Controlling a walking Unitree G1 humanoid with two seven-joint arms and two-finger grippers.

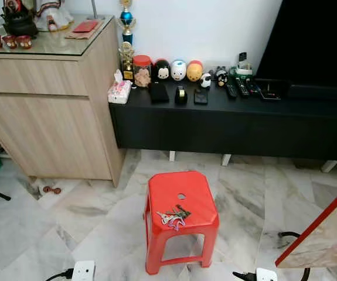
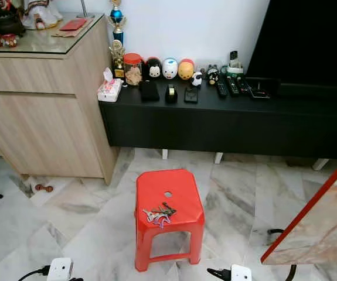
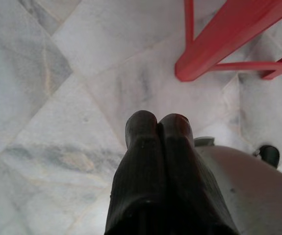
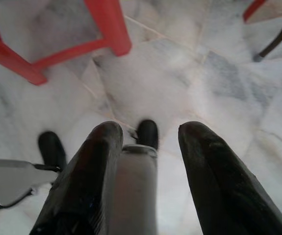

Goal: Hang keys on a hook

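A bunch of keys [image 1: 174, 216] with a pale tag lies on the seat of a red plastic stool [image 1: 165, 187], near its front edge. The stool stands on the marble floor straight ahead of me. Both arms hang low beside it. My left gripper [image 3: 158, 120] is shut, its two black fingers pressed together over the floor, with a stool leg [image 3: 214, 54] just beyond. My right gripper [image 4: 150, 132] is open and holds nothing; it points down at the floor beside another stool leg [image 4: 109, 24].
A light wooden cabinet [image 1: 45, 117] stands at the left. A low black console [image 1: 227, 126] with small figurines and remotes runs along the wall. A red-edged board [image 1: 326, 234] leans in at the right. White parts of my own arms with cables show at the bottom of my view.
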